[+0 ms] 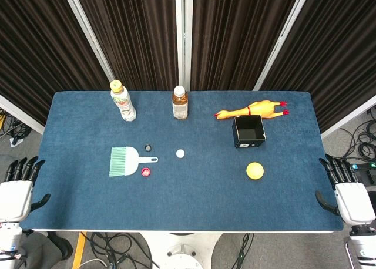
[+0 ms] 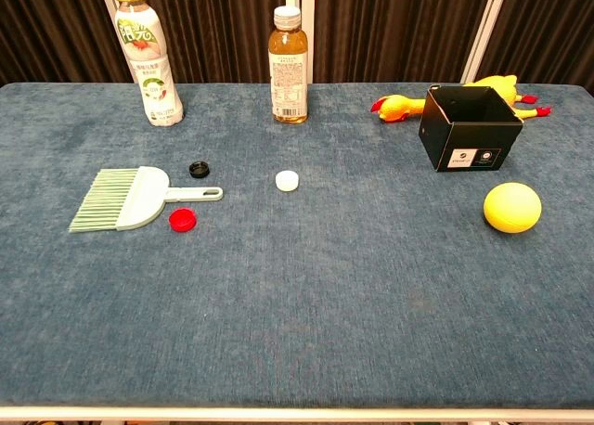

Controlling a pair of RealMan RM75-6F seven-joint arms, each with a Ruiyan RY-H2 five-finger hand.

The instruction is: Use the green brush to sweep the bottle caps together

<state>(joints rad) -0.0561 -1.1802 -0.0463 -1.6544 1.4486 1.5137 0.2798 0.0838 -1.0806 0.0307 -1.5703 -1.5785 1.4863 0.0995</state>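
Observation:
The green brush [image 1: 126,161] [image 2: 130,199] lies flat on the blue table, left of centre, bristles pointing left and handle right. A black cap [image 1: 148,147] [image 2: 199,170] sits just behind its handle, a red cap [image 1: 145,173] [image 2: 182,221] just in front, and a white cap [image 1: 180,154] [image 2: 288,180] farther right. My left hand [image 1: 20,187] hangs off the table's left front corner, fingers spread, holding nothing. My right hand [image 1: 345,188] hangs off the right front corner, also holding nothing. The chest view shows neither hand.
At the back stand a white-labelled bottle [image 1: 123,101] [image 2: 147,56] and an amber bottle [image 1: 180,103] [image 2: 289,65]. A rubber chicken [image 1: 252,111] [image 2: 401,105], a black open box [image 1: 248,131] [image 2: 469,128] and a yellow ball [image 1: 255,171] [image 2: 512,207] occupy the right half.

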